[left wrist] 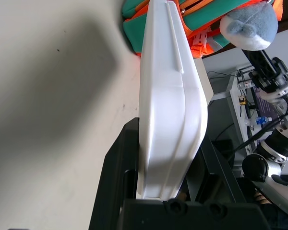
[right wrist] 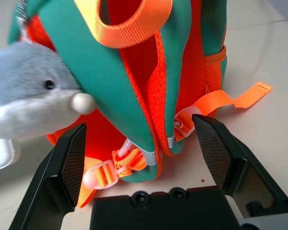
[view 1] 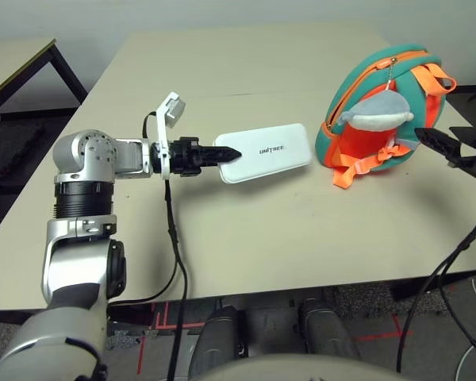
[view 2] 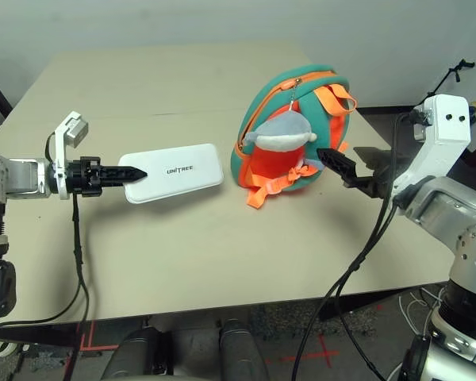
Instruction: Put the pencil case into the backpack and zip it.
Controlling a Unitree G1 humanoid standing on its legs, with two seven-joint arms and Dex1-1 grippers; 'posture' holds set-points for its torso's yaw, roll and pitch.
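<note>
Two grippers over table [view 1: 246, 230]. Left gripper [view 1: 227, 152] clamps end of case [view 1: 270, 152], held above table left of backpack [view 1: 381, 119]. Right gripper [view 2: 327, 159] spread wide, empty, beside backpack. Right wrist view adds whale charm [right wrist: 29, 103] and buckles; left wrist view, case edge.

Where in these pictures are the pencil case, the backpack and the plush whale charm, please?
pencil case [view 1: 274, 151], left eye view, on its flat white top near the lettering.
backpack [view 2: 258, 119], right eye view, on its teal side.
plush whale charm [view 2: 282, 131], right eye view, on its grey body.
</note>
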